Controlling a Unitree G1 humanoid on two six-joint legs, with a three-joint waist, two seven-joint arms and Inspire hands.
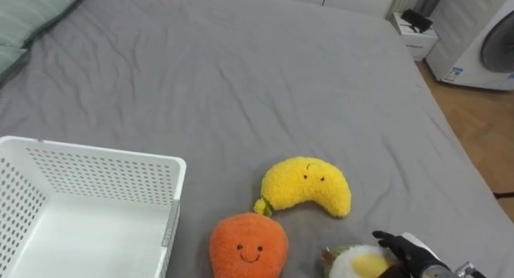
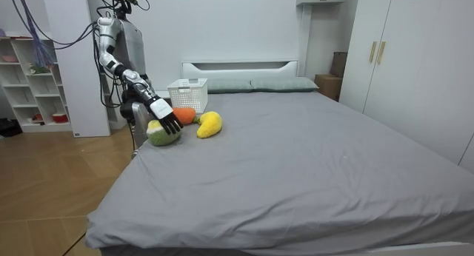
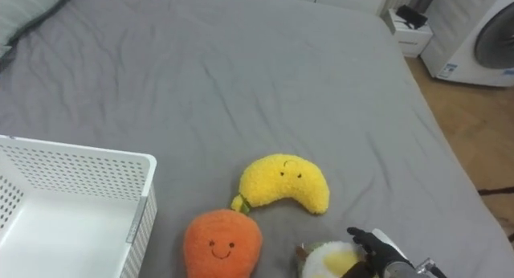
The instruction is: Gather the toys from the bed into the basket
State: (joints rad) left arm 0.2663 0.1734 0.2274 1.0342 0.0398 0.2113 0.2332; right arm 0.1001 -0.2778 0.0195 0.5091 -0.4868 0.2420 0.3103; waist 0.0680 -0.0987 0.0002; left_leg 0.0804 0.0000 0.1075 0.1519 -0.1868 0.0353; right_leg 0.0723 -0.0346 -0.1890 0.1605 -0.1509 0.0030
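At the near right edge the right hand (image 1: 407, 251) rests on a white and yellow egg-like plush (image 1: 360, 264), its dark fingers (image 1: 387, 239) stretched out straight over the toy rather than curled round it. Just left of it lies an orange plush (image 1: 248, 246) with a smiling face, touching a yellow crescent plush (image 1: 309, 186) just beyond. A white basket (image 1: 96, 175) stands at the near left, all on the grey bed (image 1: 241, 77); pillows (image 1: 32, 17) lie far left
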